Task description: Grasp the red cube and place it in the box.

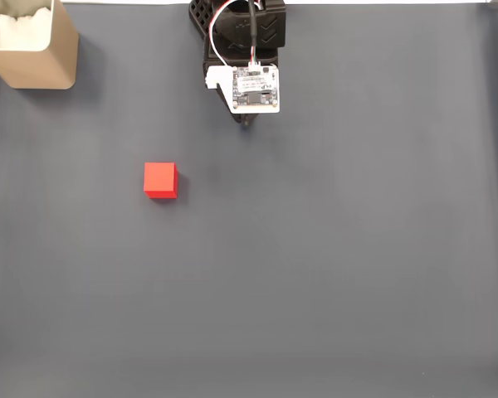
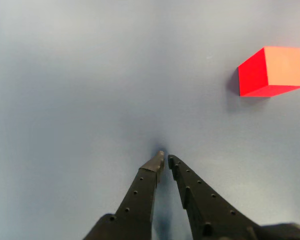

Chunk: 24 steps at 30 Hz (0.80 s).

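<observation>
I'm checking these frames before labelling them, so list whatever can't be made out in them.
- The box: cut off by the top and left edges of the fixed view, so its full outline and most of the white material inside stay unseen.
- The gripper: in the fixed view the arm's circuit board covers it from above.
- The red cube: its far and underside faces are turned away in the wrist view.
- The arm's base: cut off by the fixed view's top edge.

a flat counter [image 1: 357, 274] covered in matte dark grey-blue material carries a small bright red matte cube [image 1: 160, 180] left of centre in the fixed view, and a beige tan thin-walled box [image 1: 35, 62] with white material inside at the upper left corner, well apart.
</observation>
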Motion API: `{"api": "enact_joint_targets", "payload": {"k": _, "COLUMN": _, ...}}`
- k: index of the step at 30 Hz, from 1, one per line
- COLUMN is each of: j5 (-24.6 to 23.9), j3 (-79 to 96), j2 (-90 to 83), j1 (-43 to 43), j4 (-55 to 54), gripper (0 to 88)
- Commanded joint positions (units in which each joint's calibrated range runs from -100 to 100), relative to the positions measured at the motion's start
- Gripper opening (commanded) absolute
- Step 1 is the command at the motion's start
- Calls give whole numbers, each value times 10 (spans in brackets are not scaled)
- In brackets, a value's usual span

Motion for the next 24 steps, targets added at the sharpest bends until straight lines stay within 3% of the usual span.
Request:
{"api": "enact_joint_targets", "payload": {"k": 1, "j5": 2, "j3": 7, "j2": 1, "j1": 5, "j4": 11, "gripper": 2}}
{"api": "enact_joint_targets", "payload": {"k": 24, "j5": 0, "j3": 7, "j2": 1, "j1": 5, "j4": 11, "gripper": 0}}
